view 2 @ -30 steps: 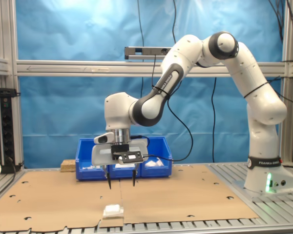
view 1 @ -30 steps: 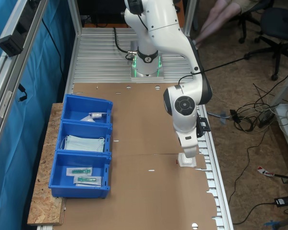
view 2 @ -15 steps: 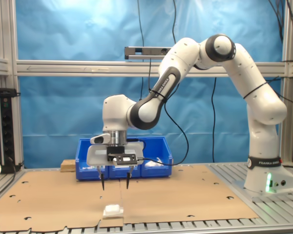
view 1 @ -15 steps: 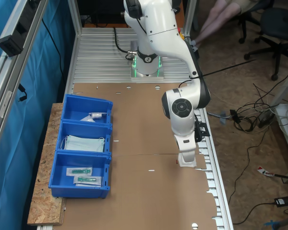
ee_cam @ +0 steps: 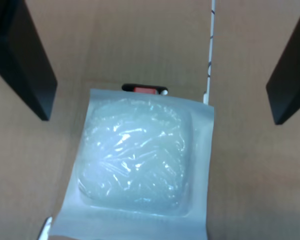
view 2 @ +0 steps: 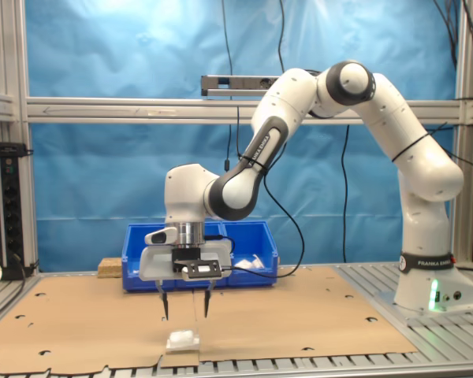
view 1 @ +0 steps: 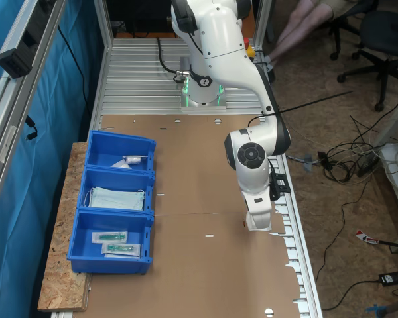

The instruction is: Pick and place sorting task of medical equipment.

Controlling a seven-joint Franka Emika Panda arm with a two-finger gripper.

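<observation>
Now the desk (view 2: 315, 315), covered with brown cardboard, was the largest thing, and the white arm (view 2: 299, 102) bent down over its near edge in the second exterior view. At the far side of the desk in the second exterior view stood the blue bin (view 1: 113, 205) with three compartments: one held pale blue face masks (view 1: 117, 197), one held flat clear packets with green sticks (view 1: 113, 237), and one held a small white item that was too small to identify.

The end effector (view 2: 184, 308) hung just above the packet (view 2: 182, 339), with its two dark fingers (ee_cam: 21, 55) spread wide and holding nothing. The packet, white and soft with a padded middle, lay flat on the cardboard close to the near edge of the desk in the second exterior view, which was the first exterior view's right side. In the wrist view the packet (ee_cam: 140, 162) sat between the fingers but not touching them.

I judged the step in hand to be the descent for the grasp. To do it well, the end effector should go straight down, keep the padded middle centred between the fingers, and close on the pad, not on the thin sealed border, which would fold.

The packet was nearly square, so its long axis was weak; it seemed to run across the line between the fingers. A seam in the cardboard (ee_cam: 210, 50) ran the same way beside it.
</observation>
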